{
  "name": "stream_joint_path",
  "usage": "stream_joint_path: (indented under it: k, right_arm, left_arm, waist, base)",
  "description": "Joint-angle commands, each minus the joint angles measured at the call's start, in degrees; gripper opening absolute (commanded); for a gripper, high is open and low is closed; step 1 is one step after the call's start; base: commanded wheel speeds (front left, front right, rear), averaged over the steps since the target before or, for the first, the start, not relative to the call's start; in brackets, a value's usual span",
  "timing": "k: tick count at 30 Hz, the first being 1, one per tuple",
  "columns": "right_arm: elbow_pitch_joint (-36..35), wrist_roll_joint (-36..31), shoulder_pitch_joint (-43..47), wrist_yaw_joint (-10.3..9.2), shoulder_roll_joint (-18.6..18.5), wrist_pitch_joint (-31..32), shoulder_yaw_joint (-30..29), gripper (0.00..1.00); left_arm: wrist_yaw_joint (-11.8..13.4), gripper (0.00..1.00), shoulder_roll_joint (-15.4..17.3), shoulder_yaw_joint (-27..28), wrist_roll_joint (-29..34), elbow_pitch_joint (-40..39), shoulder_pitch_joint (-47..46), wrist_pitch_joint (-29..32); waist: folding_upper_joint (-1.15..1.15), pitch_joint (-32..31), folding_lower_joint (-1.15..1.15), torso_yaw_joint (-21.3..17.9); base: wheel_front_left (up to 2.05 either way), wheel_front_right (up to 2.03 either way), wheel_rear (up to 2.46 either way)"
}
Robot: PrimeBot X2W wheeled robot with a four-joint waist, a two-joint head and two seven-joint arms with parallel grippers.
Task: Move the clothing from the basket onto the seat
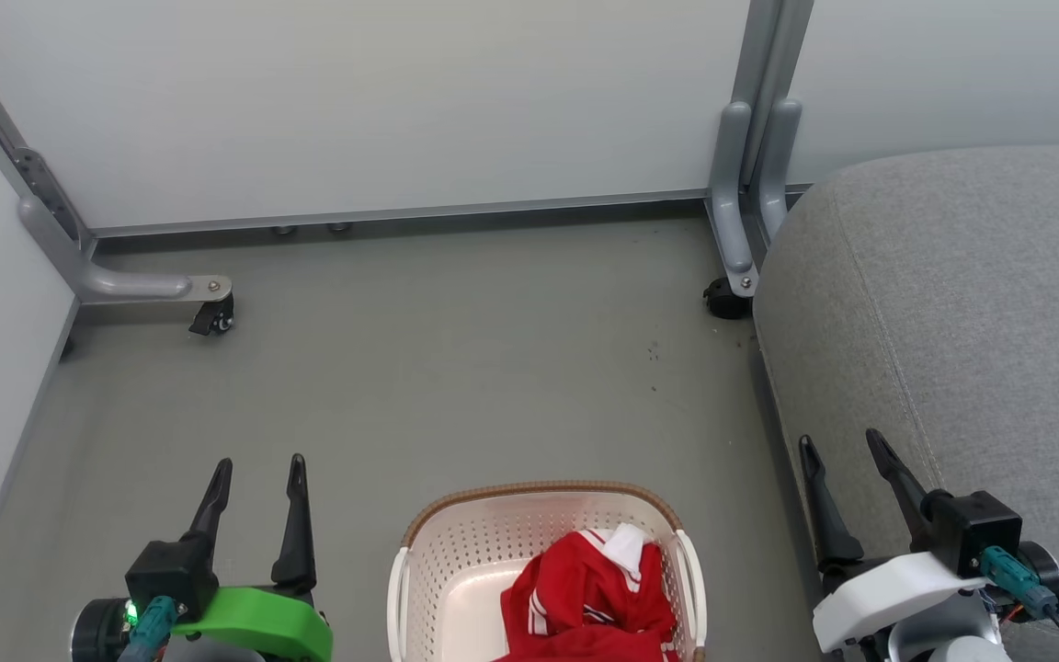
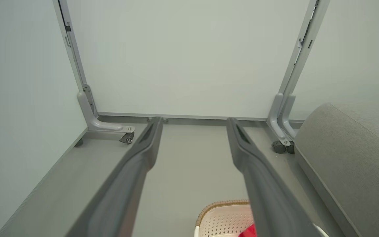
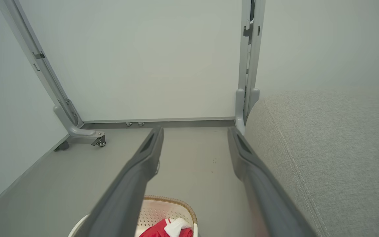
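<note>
Red clothing (image 1: pixel 585 598) w/ white stripes, crumpled in right half of cream perforated basket (image 1: pixel 461 552), brown rim, bottom centre. Grey fabric seat (image 1: pixel 971 303) at right edge.

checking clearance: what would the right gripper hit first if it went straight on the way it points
Probably the base of the white panel, past bare floor; the right gripper would pass close beside the seat, depth unclear.

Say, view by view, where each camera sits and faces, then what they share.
Head view: on the head, looking down at the floor, basket and seat; left gripper and right gripper show, open.
Left wrist view: on the left wrist, facing the wall along its own fingers.
Right wrist view: on the right wrist, same wall, own fingers.
All share basket, clothing, seat.
</note>
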Motion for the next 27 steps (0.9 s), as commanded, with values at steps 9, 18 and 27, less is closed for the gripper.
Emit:
stream_joint_path:
  k: [9,18,27]
  right_arm:
    - [0.4,-0.9,0.4,0.00,-0.2,-0.8,-0.2,1.00]
    - [0.9,-0.2,0.0,0.00,-0.2,-0.9,-0.3,1.00]
    - [0.2,-0.1,-0.7,0.00,-0.2,-0.4,-0.6,1.00]
  left_arm:
    - [0.8,1.00,0.4,-0.1,1.6,0.5,0.8,-0.6]
    - [1.0,1.00,0.4,0.2,2.0,1.4,0.5,-0.6]
    - [0.5,1.00,0.4,-5.6,1.0,6.2,-1.2,-0.5]
  waist:
    - [0.00,-0.2,0.00,0.1]
    - [0.00,-0.4,0.00,-0.1]
    - [0.00,0.8,0.00,-0.5]
  base:
    - [0.00,0.00,0.00]
    - [0.00,0.00,0.00]
    - [0.00,0.00,0.00]
